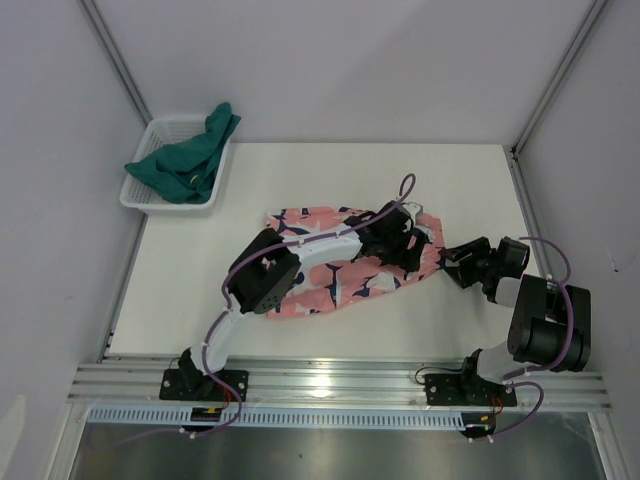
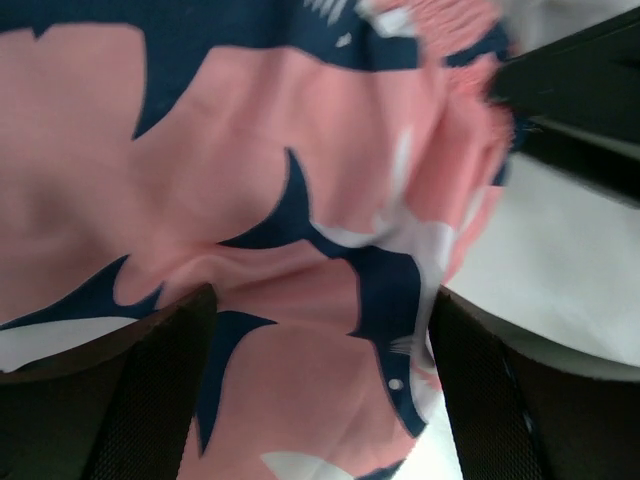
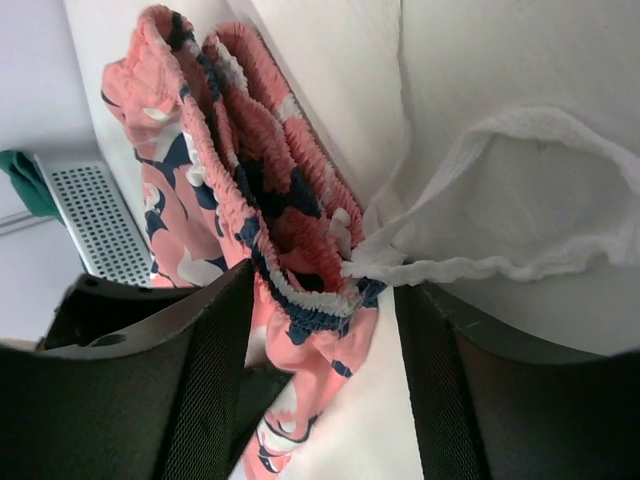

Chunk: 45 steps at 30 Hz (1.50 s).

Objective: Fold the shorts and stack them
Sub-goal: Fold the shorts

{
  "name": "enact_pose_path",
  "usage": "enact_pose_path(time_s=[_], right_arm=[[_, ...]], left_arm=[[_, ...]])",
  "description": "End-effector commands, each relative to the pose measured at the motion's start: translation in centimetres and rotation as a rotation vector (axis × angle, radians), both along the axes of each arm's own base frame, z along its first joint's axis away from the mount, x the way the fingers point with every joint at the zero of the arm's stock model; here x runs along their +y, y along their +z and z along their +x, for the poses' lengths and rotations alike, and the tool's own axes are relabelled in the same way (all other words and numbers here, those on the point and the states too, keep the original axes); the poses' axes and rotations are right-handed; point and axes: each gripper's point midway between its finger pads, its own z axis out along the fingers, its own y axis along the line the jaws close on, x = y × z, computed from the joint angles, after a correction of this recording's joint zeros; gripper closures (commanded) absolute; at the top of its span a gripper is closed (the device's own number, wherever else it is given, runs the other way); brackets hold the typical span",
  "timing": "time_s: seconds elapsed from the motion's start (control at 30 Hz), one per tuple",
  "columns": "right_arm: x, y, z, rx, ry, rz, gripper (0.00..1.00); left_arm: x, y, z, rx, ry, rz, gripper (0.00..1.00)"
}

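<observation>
Both jaws gape over the pink shorts [image 1: 318,219]. The left gripper [image 2: 320,300] hangs above a leg, and the right gripper [image 3: 325,285] straddles the waistband [image 3: 250,140]. It might pinch only the drawstring [image 3: 450,268].

The table [image 1: 200,250] is surveyed from high above its 6 o'clock edge, facing 12 o'clock. The pink shorts [image 1: 312,218] are shared by all views: seen very near from overhead by the left wrist camera, and near from 3 o'clock, facing 9 o'clock, by the right.
</observation>
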Motion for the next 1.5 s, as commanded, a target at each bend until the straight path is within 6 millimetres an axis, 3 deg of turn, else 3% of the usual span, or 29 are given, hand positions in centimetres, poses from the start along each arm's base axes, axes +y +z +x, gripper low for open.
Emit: enact_pose_path(time_s=[0.0,0.1,0.23,0.37,0.5,0.63,0.73,0.77,0.8,0.9,0.97,1.0,1.1,1.13,1.2,1.23,1.3,1.33,1.4,1.47], right_arm=[[-0.1,-2.4,-1.7,0.092,-0.013,-0.055,0.4],[0.1,-2.3,-1.8,0.092,-0.006,-0.067,0.42],[0.2,-2.9,-1.9,0.109,0.004,-0.079,0.53],[0.0,-3.0,-1.4,0.116,-0.002,-0.096,0.55],[-0.1,-2.9,-0.8,0.105,-0.017,-0.107,0.6],[-0.3,-2.8,-0.4,0.103,-0.031,-0.132,0.73],[-0.2,-2.6,-0.3,0.103,-0.03,-0.136,0.88],[-0.1,-2.6,-0.4,0.107,-0.024,-0.137,0.93],[-0.1,-2.7,-0.7,0.119,-0.017,-0.143,0.98],[0.3,-2.2,-1.2,0.134,-0.003,-0.165,1.0],[0.9,-0.8,-0.9,0.112,0.016,-0.186,1.0],[1.3,-0.8,-1.5,0.147,0.032,-0.191,1.0],[2.7,0.7,-2.1,0.165,0.096,-0.251,1.0],[3.1,1.2,-2.1,0.162,0.116,-0.266,1.0],[3.9,2.3,-2.5,0.158,0.152,-0.276,1.0],[4.1,2.6,-2.6,0.155,0.159,-0.275,1.0],[4.5,3.5,-2.9,0.14,0.179,-0.275,1.0],[4.5,3.7,-3.0,0.141,0.18,-0.276,1.0],[5.9,4.2,-3.2,0.145,0.231,-0.278,1.0],[6.3,4.4,-3.5,0.161,0.253,-0.276,1.0]], left_arm=[[0.7,-1.1,1.0,-0.002,0.038,0.072,0.13],[0.9,-2.3,1.0,0.011,0.045,0.1,0.14],[1.0,-3.6,0.8,0.031,0.032,0.132,0.15],[0.9,-4.6,0.0,0.048,0.002,0.135,0.17],[0.1,-4.3,-0.7,0.036,-0.047,0.112,0.18],[0.1,-4.2,-1.2,0.042,-0.063,0.106,0.18],[0.4,-3.5,-1.3,0.029,-0.065,0.094,0.18],[0.3,-1.8,-1.2,0.002,-0.064,0.065,0.18],[0.8,-1.5,-1.5,-0.009,-0.07,0.067,0.17],[1.8,2.4,-1.6,-0.107,-0.094,0.028,0.14],[2.3,4.3,-2.1,-0.175,-0.123,0.023,0.11],[2.9,6.4,-2.2,-0.253,-0.134,0.028,0.1],[3.4,8.3,-3.1,-0.367,-0.154,0.061,0.09],[3.4,7.8,-4.0,-0.372,-0.172,0.079,0.09],[3.4,8.0,-3.8,-0.438,-0.154,0.096,0.09],[3.9,7.0,-5.0,-0.447,-0.169,0.116,0.09],[3.1,8.2,-5.1,-0.52,-0.156,0.071,0.09],[3.9,7.1,-6.4,-0.525,-0.177,0.088,0.09],[3.1,7.6,-7.1,-0.582,-0.2,0.045,0.09],[3.0,6.3,-8.0,-0.629,-0.231,0.09,0.1]])
